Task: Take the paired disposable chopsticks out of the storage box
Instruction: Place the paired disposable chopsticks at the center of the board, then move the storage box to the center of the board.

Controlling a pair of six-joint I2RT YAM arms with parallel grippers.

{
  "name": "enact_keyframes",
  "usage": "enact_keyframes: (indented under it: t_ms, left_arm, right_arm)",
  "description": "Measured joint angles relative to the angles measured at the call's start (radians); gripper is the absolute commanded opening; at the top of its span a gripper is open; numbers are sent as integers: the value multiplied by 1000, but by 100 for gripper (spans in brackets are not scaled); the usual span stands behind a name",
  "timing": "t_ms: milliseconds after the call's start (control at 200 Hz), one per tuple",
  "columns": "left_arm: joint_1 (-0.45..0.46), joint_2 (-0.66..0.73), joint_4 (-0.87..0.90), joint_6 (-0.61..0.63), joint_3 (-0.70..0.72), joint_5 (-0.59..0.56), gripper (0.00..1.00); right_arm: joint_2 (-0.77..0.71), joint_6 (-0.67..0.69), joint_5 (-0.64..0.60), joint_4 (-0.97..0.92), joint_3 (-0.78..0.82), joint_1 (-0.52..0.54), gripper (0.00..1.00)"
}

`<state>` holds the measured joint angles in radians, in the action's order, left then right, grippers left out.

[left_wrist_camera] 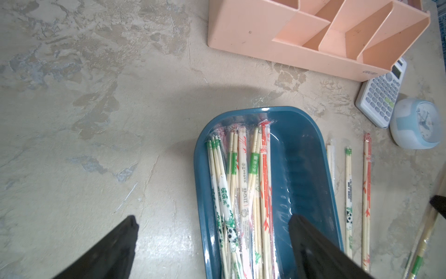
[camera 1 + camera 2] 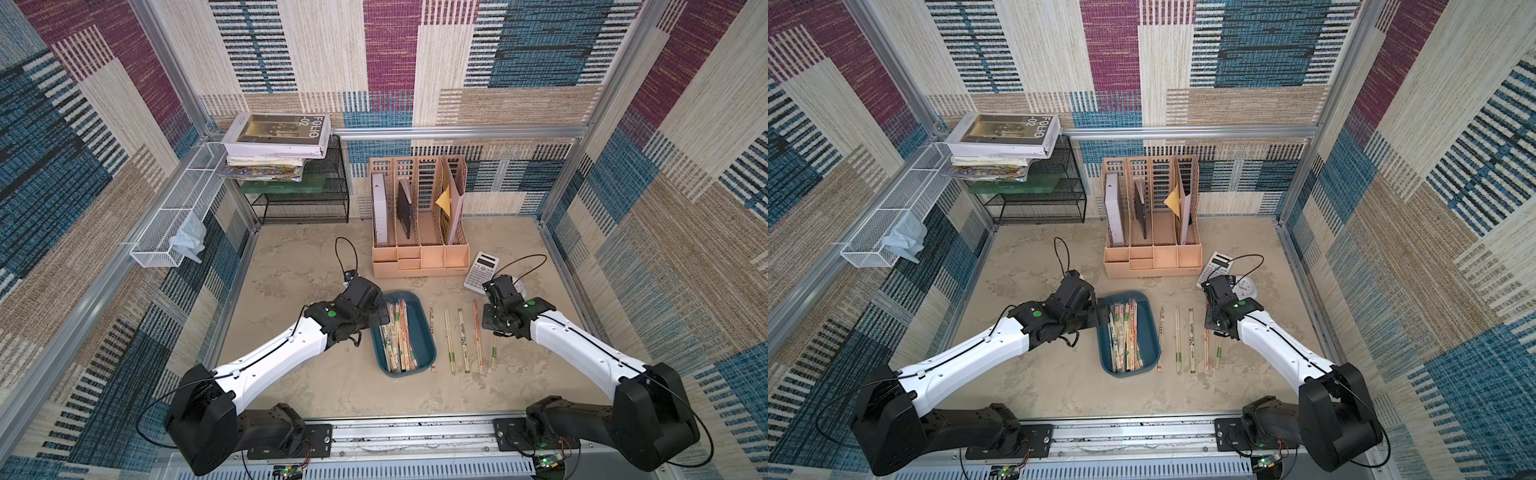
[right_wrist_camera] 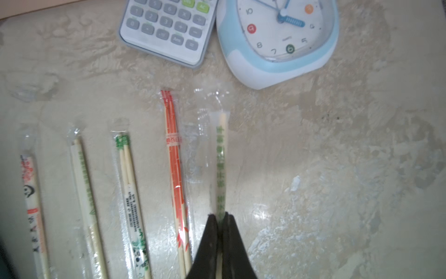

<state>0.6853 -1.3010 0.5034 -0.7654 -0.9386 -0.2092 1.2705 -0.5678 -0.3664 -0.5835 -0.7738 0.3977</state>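
done: 4 chopstick pairs (image 3: 173, 154) on table (image 3: 337, 169) | right gripper (image 3: 218, 217) pinching 5th pair (image 3: 220, 157) | left gripper (image 1: 213, 218) spread over box (image 1: 304, 149) | remaining: many pairs (image 1: 241, 183) in box

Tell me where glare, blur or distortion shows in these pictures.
Left wrist view: glare on the storage box rim. Right wrist view: soft focus, shiny patch on the table near the right gripper. Both top views: frame posts splay outward.

Lab booth: aluminium frame (image 2: 457, 132), carpet walls (image 2: 390, 62)
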Motion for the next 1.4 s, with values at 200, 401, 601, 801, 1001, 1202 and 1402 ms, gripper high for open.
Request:
enact_keyframes:
  t_ms: [200,401,601,801,1001,1202,1402]
  left_arm:
    - [0,9,0,7,10,-3,99]
    - [0,18,1,7,16,-5,99]
    - [0,26,3,7,18,-6,99]
    - [0,37,12,11,25,-26,99]
    - [-31,56,36,19,34,-55,99]
    - [-99,89,60,37,35,-53,99]
    - [-153,142,89,55,52,-51,99]
  right_arm:
    - [65,14,-75,-2,0,-11,2]
    - [123,20,-98,10,-4,-10,9]
    - [159,20,-108,15,-8,4,54]
    - [65,13,-97,-14,-88,68,58]
    - [61,-3,-37,-16,-162,146,58]
    - [193,-20,3,-1,-196,219,58]
    - [319,-43,21,25,-248,311,58]
